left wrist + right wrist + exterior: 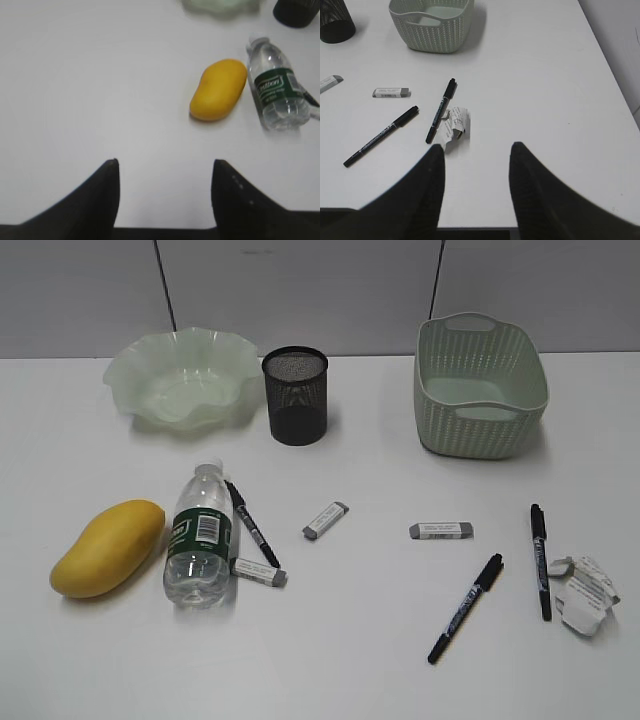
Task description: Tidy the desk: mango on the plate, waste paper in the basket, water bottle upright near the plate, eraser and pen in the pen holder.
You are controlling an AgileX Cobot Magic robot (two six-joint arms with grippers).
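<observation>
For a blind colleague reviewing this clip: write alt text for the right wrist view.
The open right end effector hangs empty above a white desk, its dark fingers framing the bottom edge. Just beyond lies crumpled waste paper touching a black pen, with a second pen and an eraser to the left. A sage-green basket stands farther back.

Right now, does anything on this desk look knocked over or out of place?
Yes. The water bottle lies on its side beside the mango, and a crumpled paper wad sits loose by a pen, not in the basket.
</observation>
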